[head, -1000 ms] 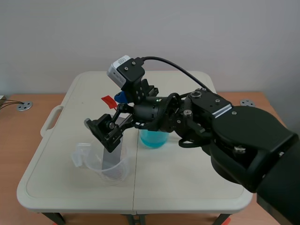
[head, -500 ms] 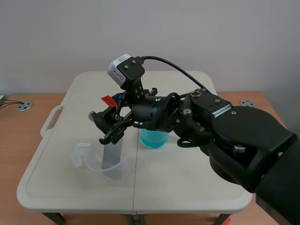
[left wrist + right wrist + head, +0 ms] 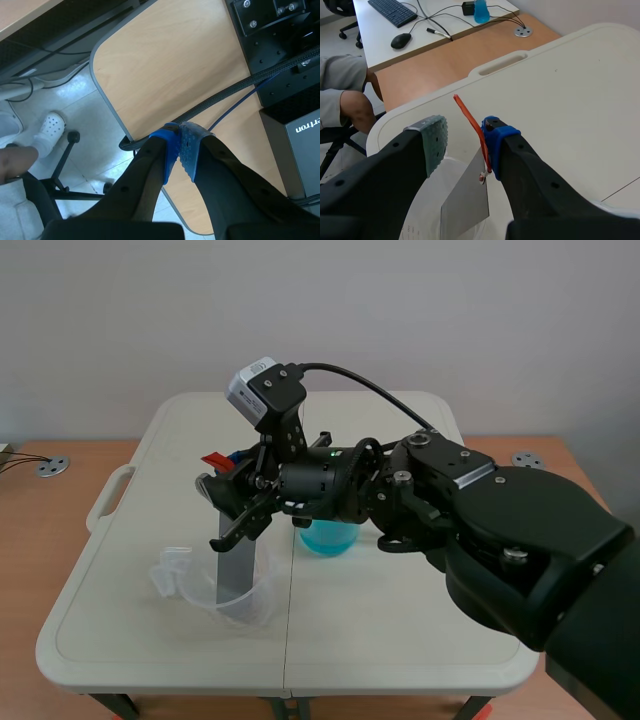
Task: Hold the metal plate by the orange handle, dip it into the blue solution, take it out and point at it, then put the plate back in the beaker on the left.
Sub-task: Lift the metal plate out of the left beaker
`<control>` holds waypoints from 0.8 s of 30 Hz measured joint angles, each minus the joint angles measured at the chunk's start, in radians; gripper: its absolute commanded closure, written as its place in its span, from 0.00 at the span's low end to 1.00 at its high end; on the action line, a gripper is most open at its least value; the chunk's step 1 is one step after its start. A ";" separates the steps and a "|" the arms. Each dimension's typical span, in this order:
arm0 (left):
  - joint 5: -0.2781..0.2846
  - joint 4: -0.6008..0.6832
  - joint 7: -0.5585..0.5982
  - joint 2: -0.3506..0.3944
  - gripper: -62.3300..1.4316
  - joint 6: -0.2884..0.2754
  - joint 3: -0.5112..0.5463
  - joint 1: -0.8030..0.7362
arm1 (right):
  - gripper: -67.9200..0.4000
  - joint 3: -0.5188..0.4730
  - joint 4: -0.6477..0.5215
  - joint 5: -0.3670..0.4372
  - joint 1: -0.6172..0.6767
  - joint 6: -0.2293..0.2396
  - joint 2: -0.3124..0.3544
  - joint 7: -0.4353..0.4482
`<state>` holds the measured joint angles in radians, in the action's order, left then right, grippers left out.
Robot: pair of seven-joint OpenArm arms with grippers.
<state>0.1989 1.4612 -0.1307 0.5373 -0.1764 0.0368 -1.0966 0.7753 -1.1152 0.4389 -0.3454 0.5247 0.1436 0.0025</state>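
Note:
A grey metal plate (image 3: 236, 566) stands upright in a clear beaker (image 3: 190, 583) on the left half of the white table (image 3: 400, 620). An orange handle (image 3: 215, 460) sticks up from its top. The right arm reaches across from the right, and its gripper (image 3: 237, 502) hangs at the handle. In the right wrist view the right gripper (image 3: 465, 137) is open, with the handle (image 3: 469, 123) between its fingers and against the blue pad; the plate (image 3: 466, 200) hangs below. The beaker of blue solution (image 3: 325, 537) sits behind the arm. My left gripper (image 3: 180, 150) is shut on nothing, away from the table.
A person's knee (image 3: 347, 102) shows beyond the table's left end, beside a desk with a keyboard (image 3: 392, 11) and a mouse (image 3: 401, 40). The left gripper hangs above a wooden desk corner (image 3: 165, 75), cables and a chair base (image 3: 65, 165).
The right gripper stayed near the orange handle and its fingers narrowed around it. The plate now stands more upright in the clear beaker.

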 measured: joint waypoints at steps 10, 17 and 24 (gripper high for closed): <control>0.000 0.000 0.000 0.000 0.93 0.000 0.000 0.000 | 0.93 0.000 0.000 0.000 0.000 0.000 0.000 0.053; 0.000 0.000 0.000 0.000 0.93 0.000 0.000 0.000 | 0.94 0.000 0.000 0.000 0.000 0.045 0.000 0.057; 0.000 0.000 0.000 0.000 0.93 0.000 0.000 0.000 | 0.98 0.000 0.000 0.000 0.000 0.049 0.000 0.064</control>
<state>0.1989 1.4612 -0.1307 0.5373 -0.1764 0.0368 -1.0966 0.7753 -1.1152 0.4393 -0.3454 0.5735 0.1440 0.0662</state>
